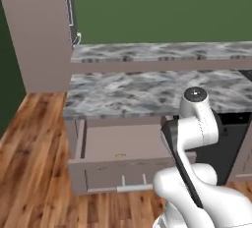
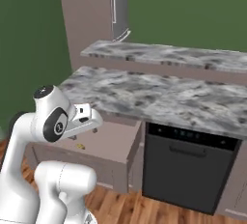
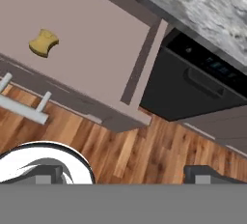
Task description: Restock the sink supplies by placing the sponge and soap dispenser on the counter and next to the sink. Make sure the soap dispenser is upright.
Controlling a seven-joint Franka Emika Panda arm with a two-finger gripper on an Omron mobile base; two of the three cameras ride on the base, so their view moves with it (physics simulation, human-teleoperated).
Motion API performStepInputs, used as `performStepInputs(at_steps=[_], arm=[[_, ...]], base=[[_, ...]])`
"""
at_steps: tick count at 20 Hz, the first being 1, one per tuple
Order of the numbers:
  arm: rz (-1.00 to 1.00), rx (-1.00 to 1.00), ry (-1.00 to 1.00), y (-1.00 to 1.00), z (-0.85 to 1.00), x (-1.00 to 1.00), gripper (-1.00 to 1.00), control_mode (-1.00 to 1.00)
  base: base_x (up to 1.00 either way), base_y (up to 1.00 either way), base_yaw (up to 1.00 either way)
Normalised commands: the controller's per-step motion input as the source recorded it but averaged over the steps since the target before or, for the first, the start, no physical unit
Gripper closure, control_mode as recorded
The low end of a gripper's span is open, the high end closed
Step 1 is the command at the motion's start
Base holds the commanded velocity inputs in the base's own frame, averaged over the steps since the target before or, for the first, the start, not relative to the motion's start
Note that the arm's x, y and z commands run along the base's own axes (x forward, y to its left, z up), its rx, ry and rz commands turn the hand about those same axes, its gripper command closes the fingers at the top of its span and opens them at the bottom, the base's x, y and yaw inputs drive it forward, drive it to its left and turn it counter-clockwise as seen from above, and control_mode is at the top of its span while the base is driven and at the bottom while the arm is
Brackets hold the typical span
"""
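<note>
- The sponge (image 3: 44,42) lies alone on the floor of the open drawer (image 3: 91,49), well apart from the drawer's walls; it also shows as a small yellow speck in the right base view.
- To pick it up well, I'd bring the hand over the drawer first, then drop straight down so the fingers straddle the lump without clipping the drawer front or its handle (image 3: 24,107).
- It looks soft and small, so a gentle close across its narrow side should do.
- The gripper (image 3: 123,175) hangs out in front of the drawer, above the wood floor (image 3: 144,150), looking down. Its fingers are spread wide and carry nothing.
- The arm is folded, elbow high, beside the counter (image 1: 147,94) edge, with the dishwasher (image 2: 190,170) to its right.
- I can't spot the soap dispenser or the sink from here.
</note>
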Motion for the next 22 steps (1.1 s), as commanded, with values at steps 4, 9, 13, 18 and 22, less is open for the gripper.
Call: performStepInputs(at_steps=[4,9,13,18,22], arm=[[0.00,0.00,0.00,0.00,0.00,0.00,-1.00,1.00],[0.00,0.00,0.00,0.00,0.00,0.00,-1.00,1.00],[0.00,0.00,0.00,0.00,0.00,0.00,-1.00,1.00],[0.00,0.00,0.00,0.00,0.00,0.00,-1.00,1.00],[0.00,0.00,0.00,0.00,0.00,0.00,-1.00,1.00]], base=[[0.00,0.70,-0.33],[0.00,0.80,-0.34],[0.01,0.66,-0.29],[0.10,0.22,-0.15],[0.30,0.07,-0.04]])
